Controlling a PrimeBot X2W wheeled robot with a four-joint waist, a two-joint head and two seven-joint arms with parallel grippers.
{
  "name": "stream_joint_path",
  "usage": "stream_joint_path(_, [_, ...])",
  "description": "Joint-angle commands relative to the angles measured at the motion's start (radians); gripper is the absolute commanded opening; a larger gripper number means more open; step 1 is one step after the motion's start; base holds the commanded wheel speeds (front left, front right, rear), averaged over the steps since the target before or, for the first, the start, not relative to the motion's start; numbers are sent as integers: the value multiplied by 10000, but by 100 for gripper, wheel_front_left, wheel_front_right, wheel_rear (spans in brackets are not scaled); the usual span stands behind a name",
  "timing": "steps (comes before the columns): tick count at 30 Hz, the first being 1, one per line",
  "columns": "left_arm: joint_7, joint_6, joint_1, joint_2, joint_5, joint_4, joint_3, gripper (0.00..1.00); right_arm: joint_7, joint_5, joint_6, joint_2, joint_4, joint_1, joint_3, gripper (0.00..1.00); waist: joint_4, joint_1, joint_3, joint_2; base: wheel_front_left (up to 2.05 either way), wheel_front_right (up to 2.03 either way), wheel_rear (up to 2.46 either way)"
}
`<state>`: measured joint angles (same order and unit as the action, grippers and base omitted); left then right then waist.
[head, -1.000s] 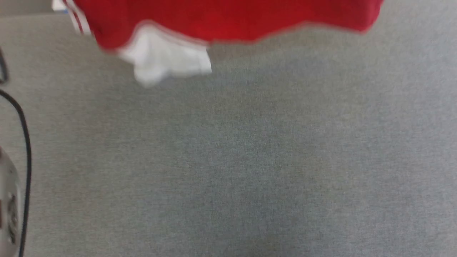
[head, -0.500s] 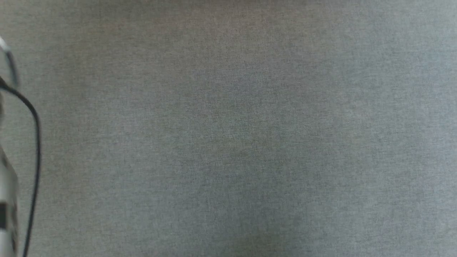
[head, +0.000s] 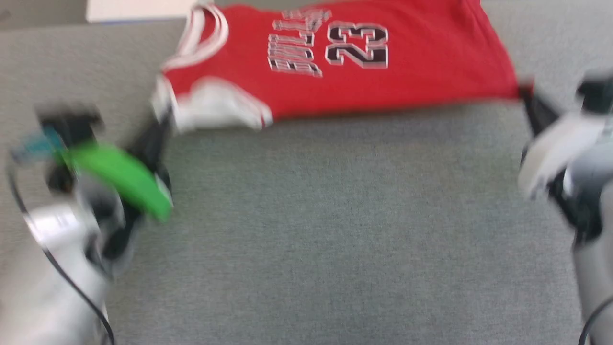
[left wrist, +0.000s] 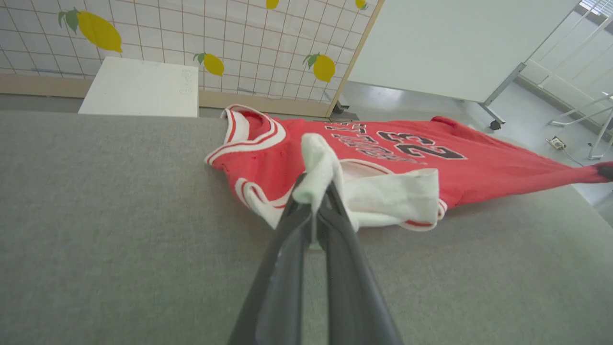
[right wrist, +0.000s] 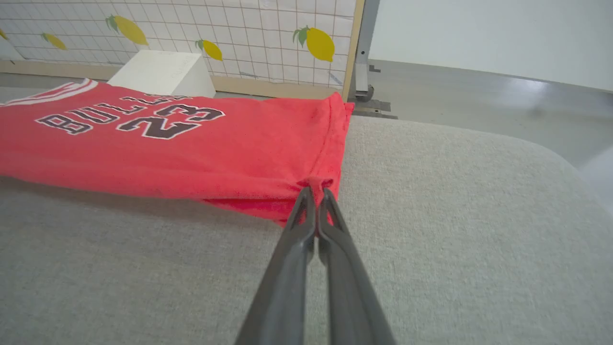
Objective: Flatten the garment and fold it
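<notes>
Head view: a red jersey (head: 364,81) is being held taut at both ends over the grey bench (head: 306,230).
Left end effector (left wrist: 313,203) is pinching a white panel at the jersey's armhole end, its fingers clenched on the cloth. Right end effector (right wrist: 316,191) is clamping the red hem corner at the opposite end. The jersey is lying front up along the bench's far edge, its dark "BULLS 23" lettering showing. A white box (left wrist: 141,86) is standing beyond the bench, in front of a lemon-print panel (left wrist: 239,43).
</notes>
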<state>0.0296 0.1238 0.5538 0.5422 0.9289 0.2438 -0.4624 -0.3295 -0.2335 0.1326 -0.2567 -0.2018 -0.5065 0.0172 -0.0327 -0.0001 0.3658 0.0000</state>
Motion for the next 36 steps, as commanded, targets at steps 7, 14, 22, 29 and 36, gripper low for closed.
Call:
stream_joint_path(7, [-401, -262, -2903, 38, 745, -526, -639, 0, -508, 130, -19, 415, 864, 2954, 461, 0, 479, 1, -1519, 0, 0, 0, 0])
stream_joint_path(14, [-734, -961, -4769, 96, 1160, -927, -986, 0, -1129, 390, -19, 860, 1215, 4631, 838, 0, 550, 1, -2080, 0, 0, 0, 0])
stream_joint_path(22, [-1351, -1800, -6491, 362, 1758, -1694, -1212, 0, -1966, 559, -19, 1000, 1471, 5996, 1287, 0, 624, 1, -2444, 0, 0, 0, 0])
stream_joint_path(29, [-610, -2077, -6908, 434, 1055, -2381, -1339, 0, -1312, 353, -19, 1180, 1540, 6647, 1463, 0, 704, 1, -2558, 0, 0, 0, 0])
stream_joint_path(36, [1534, -2265, -6067, -154, -820, -2189, -1382, 0, 1063, 309, -19, 1397, 1380, 6711, 1157, 0, 682, 1, -2549, 0, 0, 0, 0])
